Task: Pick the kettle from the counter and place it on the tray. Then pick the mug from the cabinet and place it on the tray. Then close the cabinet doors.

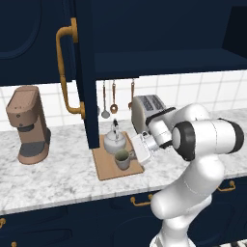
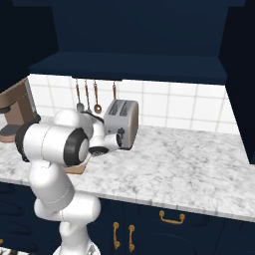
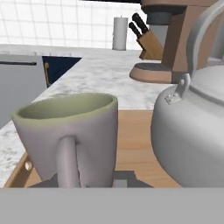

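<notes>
Left base view: your white arm reaches leftward over the counter (image 1: pixel 53 169) toward the tray (image 1: pixel 103 169), a light-brown wooden board lying on the marbled top. The kettle (image 1: pixel 115 141) stands upright on the far part of the tray; the mug (image 1: pixel 122 159) stands tilted just in front of it, nearer the counter's edge. Your gripper (image 1: pixel 137 148) sits just right of the mug, level with it. You cannot tell from this view how wide the jaws stand, nor whether the fingertips touch the mug. An open cabinet door (image 1: pixel 84 72) with a curved brass handle (image 1: pixel 65 72) hangs above the tray's left side. A brown coffee machine (image 1: pixel 28 124) stands well to the left, a silver toaster (image 1: pixel 147 113) behind the arm, and utensils (image 1: pixel 113 99) hang on the tiled wall.

Right base view: the arm's shoulder covers most of the tray, of which only a corner (image 2: pixel 74 168) shows; the toaster (image 2: pixel 121 123) stands just beyond the wrist.

Hand view: the mug (image 3: pixel 70 135) fills the near left, its handle turned toward you, its base on the tray (image 3: pixel 133 140). The kettle (image 3: pixel 192 131) stands just beside it on the right, a narrow gap between them. The fingertips are hidden, so the grip stays undecided here too.
</notes>
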Tool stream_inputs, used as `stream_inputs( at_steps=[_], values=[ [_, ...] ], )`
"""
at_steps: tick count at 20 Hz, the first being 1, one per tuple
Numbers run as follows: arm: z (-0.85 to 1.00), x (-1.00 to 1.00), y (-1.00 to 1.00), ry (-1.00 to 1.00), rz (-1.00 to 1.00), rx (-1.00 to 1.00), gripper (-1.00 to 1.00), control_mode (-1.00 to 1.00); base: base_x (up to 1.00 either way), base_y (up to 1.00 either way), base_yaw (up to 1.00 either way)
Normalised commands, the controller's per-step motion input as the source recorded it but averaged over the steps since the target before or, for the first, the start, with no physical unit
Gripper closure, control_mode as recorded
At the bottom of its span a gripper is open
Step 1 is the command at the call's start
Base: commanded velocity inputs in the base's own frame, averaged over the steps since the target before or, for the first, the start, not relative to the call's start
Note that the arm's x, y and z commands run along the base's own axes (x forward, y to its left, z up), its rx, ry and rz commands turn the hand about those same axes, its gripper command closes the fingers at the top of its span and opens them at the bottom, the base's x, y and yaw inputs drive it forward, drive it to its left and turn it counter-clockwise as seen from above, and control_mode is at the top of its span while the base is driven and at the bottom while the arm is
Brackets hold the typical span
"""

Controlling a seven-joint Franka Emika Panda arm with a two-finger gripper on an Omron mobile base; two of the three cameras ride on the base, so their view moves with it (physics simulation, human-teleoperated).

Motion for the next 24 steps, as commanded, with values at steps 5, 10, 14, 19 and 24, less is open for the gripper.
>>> stream_inputs(
  at_steps=[5, 10, 14, 19, 24],
  values=[
    [-0.28, 0.01, 0.02, 0.00, 0.00, 0.00, -1.00, -1.00, 0.00, 0.00, 0.00],
    [-0.10, -0.05, 0.00, 0.00, 0.00, 0.01, -1.00, -1.00, 0.00, 0.00, 0.00],
    [0.01, -0.26, -0.03, 0.00, 0.00, 0.02, -1.00, -1.00, 0.00, 0.00, 0.00],
    [0.26, -0.37, -0.08, 0.00, 0.00, 0.01, -1.00, -1.00, 0.00, 0.00, 0.00],
    [0.05, -0.01, 0.00, 0.00, 0.00, 0.00, -1.00, -1.00, 0.00, 0.00, 0.00]
  ],
)
